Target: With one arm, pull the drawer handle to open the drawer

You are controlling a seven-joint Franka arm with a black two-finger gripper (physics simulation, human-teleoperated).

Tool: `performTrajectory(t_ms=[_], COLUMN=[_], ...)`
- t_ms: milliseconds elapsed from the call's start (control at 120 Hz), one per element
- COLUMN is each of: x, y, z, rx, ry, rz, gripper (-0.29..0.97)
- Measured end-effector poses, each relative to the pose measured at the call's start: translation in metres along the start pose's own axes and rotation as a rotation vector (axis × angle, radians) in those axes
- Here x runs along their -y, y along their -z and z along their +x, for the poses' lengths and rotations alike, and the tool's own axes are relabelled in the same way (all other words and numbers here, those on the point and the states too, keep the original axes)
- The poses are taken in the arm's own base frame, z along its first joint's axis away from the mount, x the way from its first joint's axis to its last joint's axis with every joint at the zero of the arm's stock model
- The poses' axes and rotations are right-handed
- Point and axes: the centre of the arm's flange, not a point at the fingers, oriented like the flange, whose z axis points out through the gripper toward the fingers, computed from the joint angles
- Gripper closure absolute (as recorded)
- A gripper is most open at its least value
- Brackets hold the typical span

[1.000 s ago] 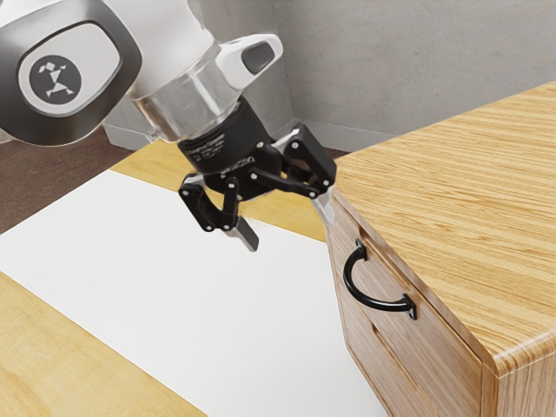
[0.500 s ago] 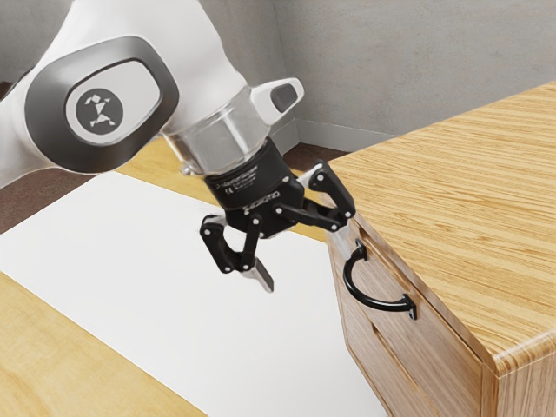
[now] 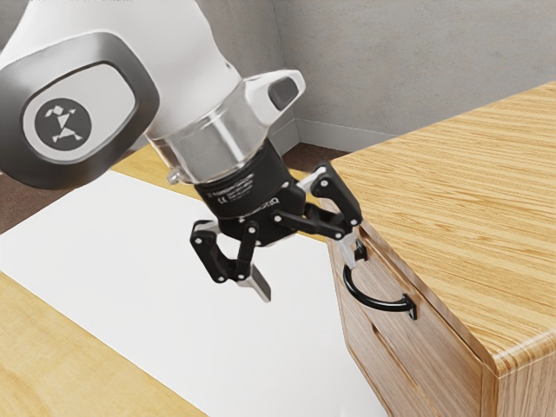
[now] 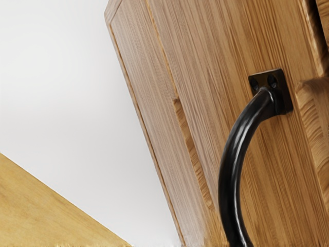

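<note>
Gripper [image 3: 308,274] wide open, one finger just beside upper end of drawer handle [image 3: 375,301], other over white sheet [image 3: 130,261].

Large white flat sheet [image 3: 130,261] lies on the light wooden tabletop [image 3: 52,365]. Bare wood shows along the sheet's near edge and as a strip at its far edge. My wrist view shows the sheet [image 4: 61,103] meeting the wood [image 4: 41,206] along a straight edge. Behind: plain grey wall [image 3: 391,61], white skirting board [image 3: 347,135], dark brown floor [image 3: 22,204].
</note>
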Motion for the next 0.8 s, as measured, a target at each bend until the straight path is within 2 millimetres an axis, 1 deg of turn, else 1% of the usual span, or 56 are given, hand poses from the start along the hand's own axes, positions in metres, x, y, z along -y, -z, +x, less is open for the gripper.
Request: performTrajectory(t_ms=[50,133,283,508,575,717,800], x=[-0.002,-0.002,-0.005,-0.006,-0.005,0.001,0.005], y=[-0.002,-0.007,-0.02,-0.031,-0.032,-0.041,-0.042], z=[-0.004,-0.004,0.004,0.013,0.012,0.011,0.008], rx=[-0.001,0.0,0.013,0.007,-0.001,-0.004,-0.011], ry=[-0.003,0.002,0.019,0.032,0.033,0.04,0.044], rz=[0.004,0.014,0.031,0.055,0.062,0.084,0.089], gripper=[0.0,0.0,0.0,0.0,0.0,0.0,0.0])
